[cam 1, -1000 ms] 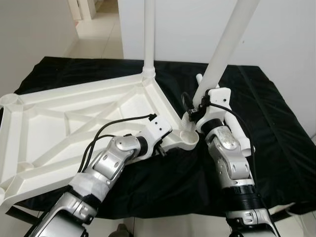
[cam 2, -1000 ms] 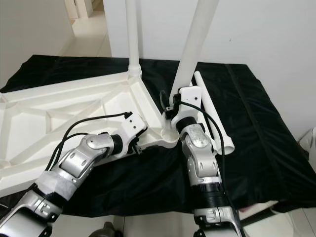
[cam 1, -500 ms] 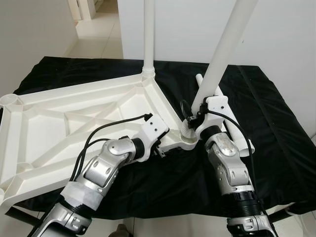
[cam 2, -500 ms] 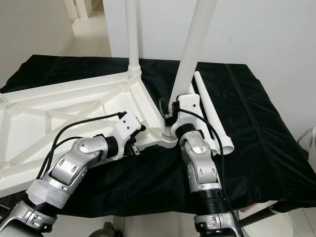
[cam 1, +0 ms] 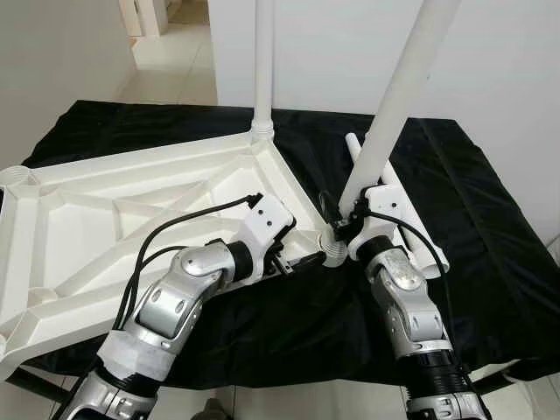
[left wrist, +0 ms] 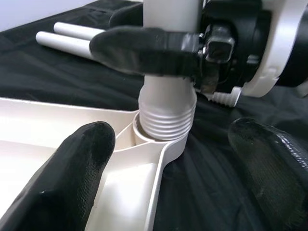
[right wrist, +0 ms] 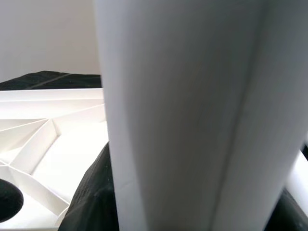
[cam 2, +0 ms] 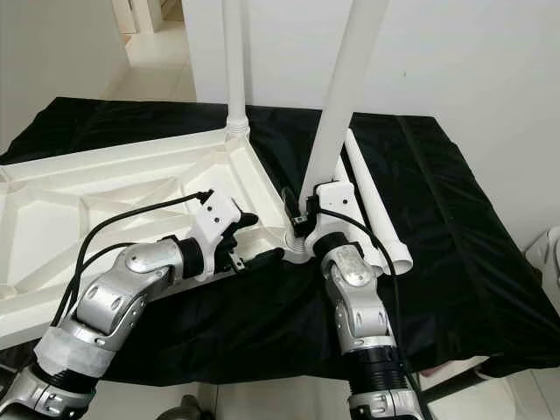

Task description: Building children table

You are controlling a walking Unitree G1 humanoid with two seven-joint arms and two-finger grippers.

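The white tabletop (cam 1: 131,210) lies upside down on a black cloth. One white leg (cam 1: 263,61) stands upright in its far corner. My right gripper (cam 1: 352,227) is shut on a second leg (cam 1: 394,96), which leans slightly, with its threaded end (left wrist: 166,115) sitting in the near corner socket (cam 1: 331,254). The right fingers (left wrist: 144,48) wrap the leg just above the thread. My left gripper (left wrist: 168,159) is open and straddles that corner, one finger (left wrist: 67,178) over the tabletop and the other over the cloth.
Two loose white legs (cam 1: 411,236) lie on the cloth right of my right arm. The cloth-covered table (cam 1: 490,227) ends near my body and at the right. A white wall stands behind, with a doorway at the far left.
My right gripper has lowered the leg, and its threaded end now sits in the corner socket instead of hovering above it. My left gripper has risen slightly by the socket.
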